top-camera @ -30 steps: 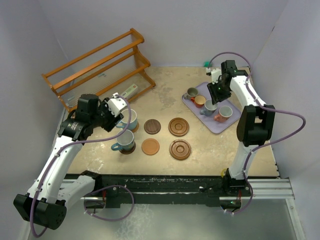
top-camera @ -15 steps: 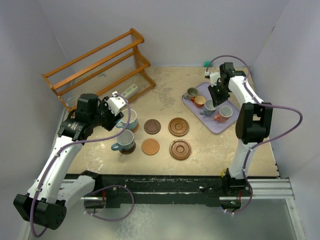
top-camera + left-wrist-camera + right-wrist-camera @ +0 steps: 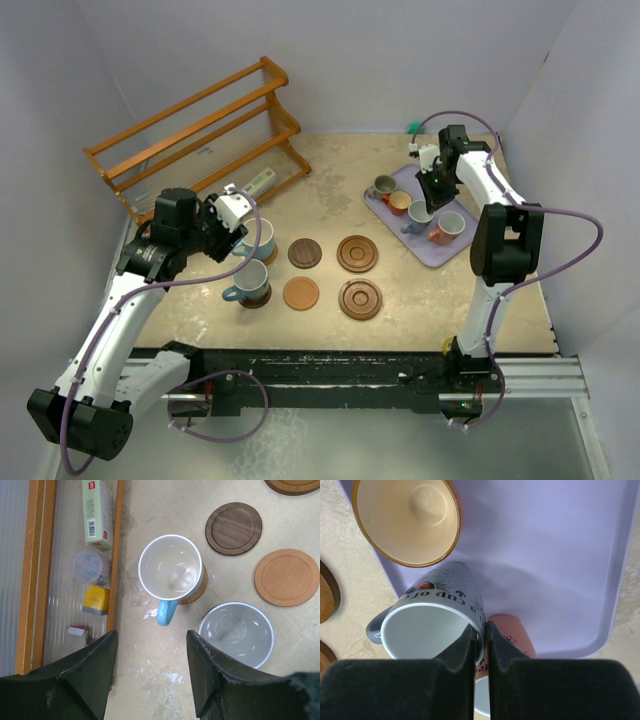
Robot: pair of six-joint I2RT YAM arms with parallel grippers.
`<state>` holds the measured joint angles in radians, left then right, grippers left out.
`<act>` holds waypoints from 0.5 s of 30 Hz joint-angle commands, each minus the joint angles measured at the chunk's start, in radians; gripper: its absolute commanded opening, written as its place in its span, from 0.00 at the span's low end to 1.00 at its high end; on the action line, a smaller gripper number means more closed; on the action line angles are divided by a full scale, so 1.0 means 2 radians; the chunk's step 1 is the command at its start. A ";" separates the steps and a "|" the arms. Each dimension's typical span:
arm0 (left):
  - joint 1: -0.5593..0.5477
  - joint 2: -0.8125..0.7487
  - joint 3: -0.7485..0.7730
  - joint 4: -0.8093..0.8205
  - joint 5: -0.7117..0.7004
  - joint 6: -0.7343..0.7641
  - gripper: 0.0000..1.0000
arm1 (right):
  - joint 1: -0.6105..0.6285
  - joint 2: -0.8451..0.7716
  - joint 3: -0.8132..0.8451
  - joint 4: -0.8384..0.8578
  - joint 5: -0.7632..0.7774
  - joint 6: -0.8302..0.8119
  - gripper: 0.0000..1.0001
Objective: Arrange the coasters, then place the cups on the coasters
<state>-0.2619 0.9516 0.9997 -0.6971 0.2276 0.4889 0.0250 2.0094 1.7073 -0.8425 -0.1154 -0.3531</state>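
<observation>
Right tool drops and pinches the rim of the grey-blue cup on the far-right lavender tray. Lift straight, clear of the pink cup beside it; left tool hangs half-open, empty.

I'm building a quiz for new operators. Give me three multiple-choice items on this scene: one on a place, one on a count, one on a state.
1. Where does the grey cup stand? A) on the lavender tray B) in the wooden rack C) on the bare table
2. How many coasters carry no cup? A) two B) four C) six
3. The right gripper is: A) wide open B) shut on the grey cup's rim C) holding a spoon
Answers: 1 A, the top view shows it inside the tray's rim; 2 B, four discs lie bare, two sit under cups; 3 B, its fingers pinch the cup's wall.
</observation>
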 commanded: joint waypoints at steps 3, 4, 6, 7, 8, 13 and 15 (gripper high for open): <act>0.001 -0.010 -0.001 0.026 -0.004 -0.013 0.55 | 0.000 -0.017 0.027 -0.025 -0.016 -0.006 0.05; 0.001 -0.010 -0.002 0.027 -0.006 -0.014 0.55 | 0.000 -0.022 0.029 -0.027 -0.017 -0.005 0.03; 0.001 -0.011 -0.003 0.030 -0.012 -0.015 0.55 | -0.001 -0.028 0.031 -0.028 -0.017 -0.005 0.02; 0.002 -0.010 -0.003 0.033 -0.015 -0.016 0.55 | 0.000 -0.031 0.032 -0.027 -0.017 -0.005 0.01; 0.001 -0.010 -0.003 0.034 -0.019 -0.018 0.55 | 0.000 -0.035 0.035 -0.026 -0.017 -0.004 0.00; 0.001 -0.008 -0.007 0.050 -0.048 -0.027 0.57 | 0.000 -0.054 0.042 -0.032 -0.022 0.006 0.00; 0.002 -0.007 -0.010 0.058 -0.063 -0.031 0.58 | 0.000 -0.065 0.045 -0.035 -0.026 0.009 0.00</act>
<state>-0.2619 0.9485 0.9936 -0.6552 0.1692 0.4625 0.0254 1.9926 1.7351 -0.8818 -0.1234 -0.3496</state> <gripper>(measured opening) 0.568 0.099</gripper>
